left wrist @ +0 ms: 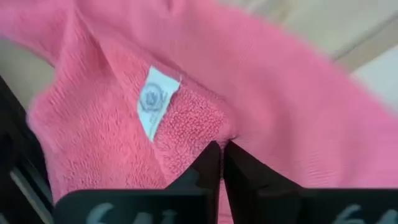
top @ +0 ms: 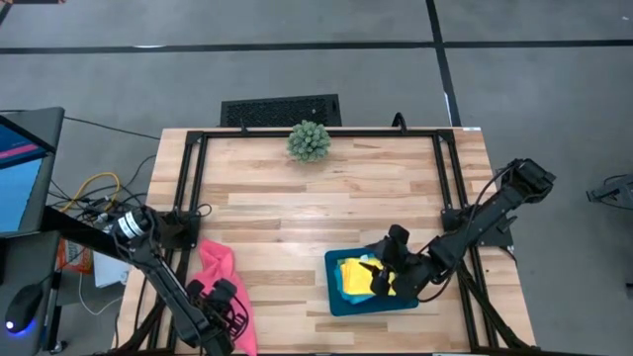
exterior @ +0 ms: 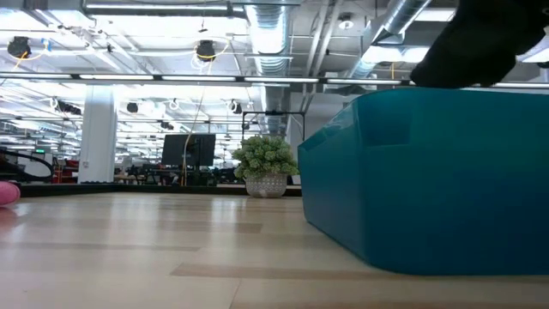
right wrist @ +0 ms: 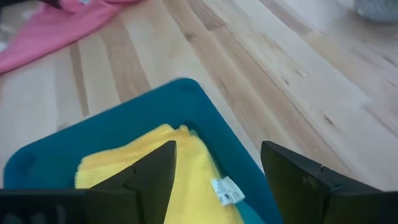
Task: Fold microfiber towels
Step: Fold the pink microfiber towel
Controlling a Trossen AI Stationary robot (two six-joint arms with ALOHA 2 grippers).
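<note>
The left gripper (left wrist: 221,158) is pinching the pink towel (top: 229,287) at the table's (top: 316,188) near-left with closed jaws, needing a lift-and-fold next, while the right gripper (right wrist: 217,168) is hovering open-jawed over the tray (top: 341,302).

pink towel (top: 229,287) crumpled; yellow towel (top: 356,276) folded.

An open industrial lab or workshop hall

We see bare ceiling ducts (exterior: 266,26), pipes and hanging lamps (exterior: 204,50) above a long floor with a white column (exterior: 97,133) and monitors (exterior: 189,150); a taped grey concrete floor (top: 297,59) surrounds our wooden table (top: 326,203), with loose cables (top: 94,193) at nine o'clock.
</note>
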